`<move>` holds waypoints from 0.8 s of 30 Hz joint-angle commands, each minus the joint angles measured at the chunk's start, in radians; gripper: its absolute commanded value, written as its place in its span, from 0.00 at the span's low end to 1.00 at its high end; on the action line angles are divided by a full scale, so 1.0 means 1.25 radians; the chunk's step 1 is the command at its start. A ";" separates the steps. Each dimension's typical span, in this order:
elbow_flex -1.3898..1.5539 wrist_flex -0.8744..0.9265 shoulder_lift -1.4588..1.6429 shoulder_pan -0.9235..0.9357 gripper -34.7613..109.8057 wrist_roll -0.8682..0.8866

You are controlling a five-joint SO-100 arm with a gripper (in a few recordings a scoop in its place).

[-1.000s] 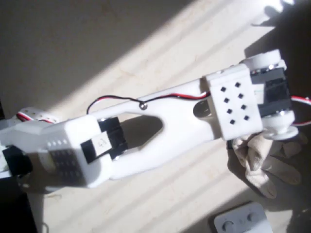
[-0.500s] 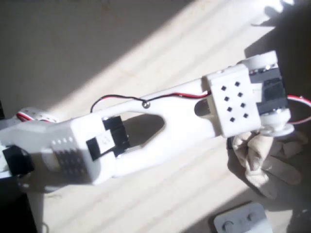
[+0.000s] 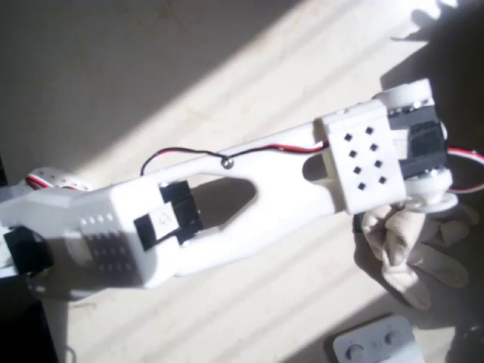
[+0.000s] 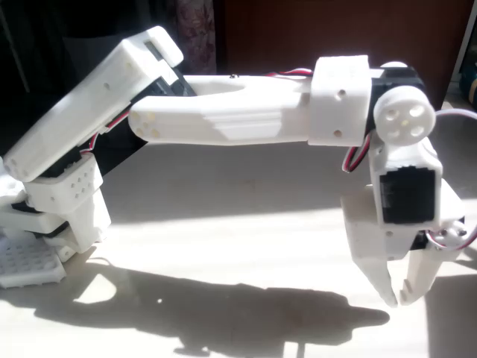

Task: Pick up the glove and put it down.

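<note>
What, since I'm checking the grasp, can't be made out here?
Overhead view: the arm's wrist covers part of the glove.
Overhead view: the bottom edge cuts off the white device.
Fixed view: the hand has its fingertips close together; open or shut is unclear against the glare.

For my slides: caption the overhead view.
White arm reaching across the sunlit table, its wrist above a cream glove.

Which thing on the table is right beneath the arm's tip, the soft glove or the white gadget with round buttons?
The cream glove: in the overhead view it lies partly under the wrist, while the white button device sits apart at the bottom edge.
</note>
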 commanded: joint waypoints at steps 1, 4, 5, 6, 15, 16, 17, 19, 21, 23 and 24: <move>-0.018 0.002 0.016 0.000 0.24 0.009; -0.018 -0.005 0.017 0.010 0.24 0.010; -0.018 -0.005 0.017 0.010 0.24 0.010; -0.018 0.000 0.017 0.010 0.24 0.010; -0.015 0.002 0.021 0.011 0.24 0.010; -0.011 -0.002 0.032 0.011 0.24 0.010; -0.010 -0.007 0.054 0.011 0.24 0.010; -0.006 -0.009 0.115 0.011 0.24 0.010; 0.009 -0.010 0.175 0.011 0.24 0.010; 0.049 -0.015 0.242 0.011 0.24 0.010; 0.079 -0.022 0.277 0.011 0.24 0.010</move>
